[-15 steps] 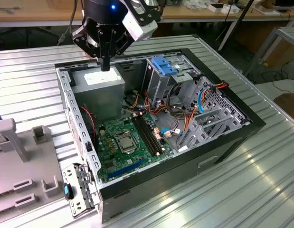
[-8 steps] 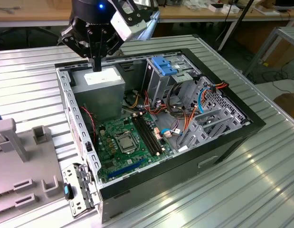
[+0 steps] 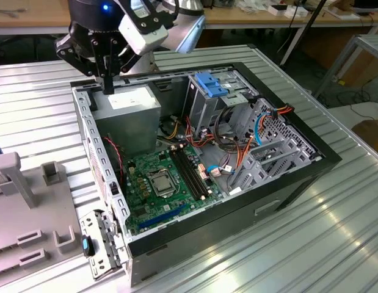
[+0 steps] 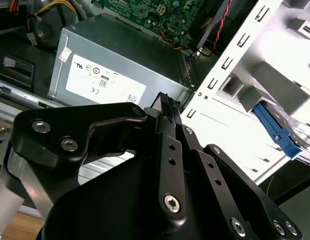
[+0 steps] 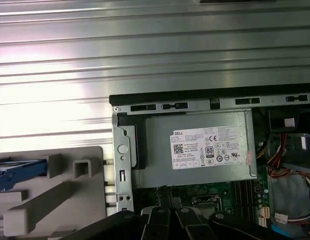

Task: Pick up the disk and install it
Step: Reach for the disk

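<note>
Gripper (image 3: 108,84) hangs just above the power supply (image 3: 127,107), inside the rear corner of the open case (image 3: 280,198). In the second wrist view the gripper (image 4: 170,104) has its fingers drawn together with nothing between them.

Disk: seen in both wrist views as a blue carrier rail (image 5: 24,169) (image 4: 277,131). It sits in the grey fixture (image 5: 69,200) on the worktop (image 5: 144,50). It is outside the case, off to the gripper's side and beyond the silver case wall. It is well apart from the gripper and untouched. The dark drive body is mostly out of sight, so how it sits in the fixture cannot be told.

Handling, as judged:
- Rigid, and dense for its bulk.
- The metal body will not give, though the plastic carrier may flex a little at the rails.
- Flat faces are probably smooth and could slip in a light pinch.
- Shock-sensitive, so no knocks against sheet metal.
- Best hold is likely across the body or the carrier's stiff frame, not on the thin rail tips.

Edges and room:
- The thin sheet-metal case wall stands between the gripper and the fixture, so any path across has to clear it.
- Fixture posts stand close round the disk.
- Air above the worktop is open.
- Across the case from the gripper, the latch plate (image 3: 210,83) tops the drive cage.
- Loose cables (image 3: 237,152) crowd the space beside the cage, so room there is tight.
</note>
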